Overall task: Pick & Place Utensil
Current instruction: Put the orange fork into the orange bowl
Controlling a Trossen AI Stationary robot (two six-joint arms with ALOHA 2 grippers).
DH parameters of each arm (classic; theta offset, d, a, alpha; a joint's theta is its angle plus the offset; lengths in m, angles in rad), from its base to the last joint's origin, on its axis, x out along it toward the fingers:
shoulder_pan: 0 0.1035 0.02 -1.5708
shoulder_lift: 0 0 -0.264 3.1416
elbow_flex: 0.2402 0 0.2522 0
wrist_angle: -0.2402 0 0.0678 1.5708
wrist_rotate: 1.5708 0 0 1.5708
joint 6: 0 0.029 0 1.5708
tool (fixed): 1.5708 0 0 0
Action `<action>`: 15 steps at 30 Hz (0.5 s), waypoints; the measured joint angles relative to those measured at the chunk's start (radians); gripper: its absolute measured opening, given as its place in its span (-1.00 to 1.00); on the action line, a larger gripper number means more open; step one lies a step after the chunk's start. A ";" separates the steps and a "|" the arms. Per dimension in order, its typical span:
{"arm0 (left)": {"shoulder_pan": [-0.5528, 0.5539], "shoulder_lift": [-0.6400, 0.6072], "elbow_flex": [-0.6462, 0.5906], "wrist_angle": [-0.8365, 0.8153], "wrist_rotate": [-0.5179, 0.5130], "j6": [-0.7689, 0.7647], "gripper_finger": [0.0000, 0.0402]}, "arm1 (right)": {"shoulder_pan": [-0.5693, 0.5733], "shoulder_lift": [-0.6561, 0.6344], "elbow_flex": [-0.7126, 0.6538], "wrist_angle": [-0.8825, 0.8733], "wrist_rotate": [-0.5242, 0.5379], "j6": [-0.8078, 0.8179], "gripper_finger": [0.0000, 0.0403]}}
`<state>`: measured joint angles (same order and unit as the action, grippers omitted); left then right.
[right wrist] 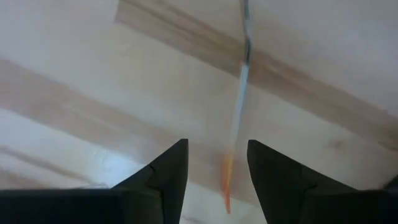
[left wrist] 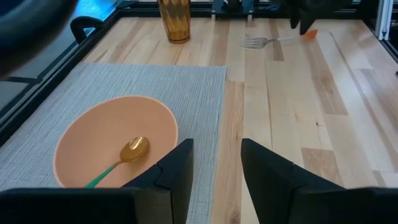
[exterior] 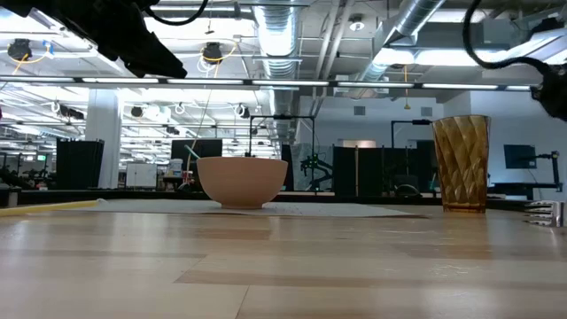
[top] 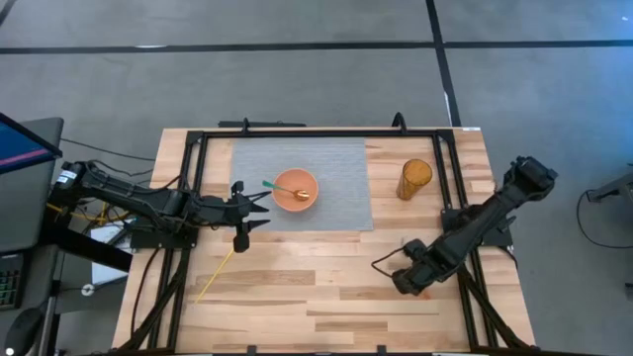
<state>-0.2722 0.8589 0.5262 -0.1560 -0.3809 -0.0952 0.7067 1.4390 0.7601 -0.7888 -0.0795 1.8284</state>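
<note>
Right claw (right wrist: pixel 213 163) is open, hovering over the orange-tipped fork (right wrist: pixel 239 106) at the bench's (top: pixel 326 297) 4 o'clock. Next: drop and pinch. Left claw (left wrist: pixel 214 165) waits open beside the bowl (left wrist: pixel 106 134).
</note>
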 joint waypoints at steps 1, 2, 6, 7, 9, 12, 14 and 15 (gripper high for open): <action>0.000 0.000 0.000 0.000 0.000 0.000 -0.33 | -0.007 0.010 0.000 0.001 0.000 -0.015 -0.21; 0.000 0.000 0.000 0.001 0.000 0.000 -0.33 | -0.012 0.020 0.000 0.002 0.000 -0.022 -0.21; 0.000 0.000 0.000 0.001 0.000 -0.028 -0.33 | -0.029 0.060 0.000 -0.002 0.001 -0.026 -0.21; 0.000 0.000 0.000 0.000 0.000 -0.038 -0.33 | -0.029 0.071 0.000 -0.010 0.000 -0.025 -0.21; 0.000 0.000 0.000 0.001 0.000 -0.049 -0.33 | -0.028 0.093 -0.001 -0.014 -0.002 -0.025 -0.21; 0.000 0.000 0.000 0.001 0.000 -0.052 -0.33 | -0.028 0.122 0.009 -0.014 -0.002 -0.033 -0.21; 0.000 0.000 0.001 0.001 0.000 -0.052 -0.33 | -0.028 0.139 0.009 -0.018 -0.005 -0.067 -0.22; 0.000 0.000 0.001 0.001 0.001 -0.052 -0.33 | -0.029 0.148 0.008 -0.014 -0.012 -0.074 -0.22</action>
<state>-0.2726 0.8593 0.5270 -0.1555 -0.3804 -0.1476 0.6776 1.5871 0.7678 -0.8026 -0.0912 1.7542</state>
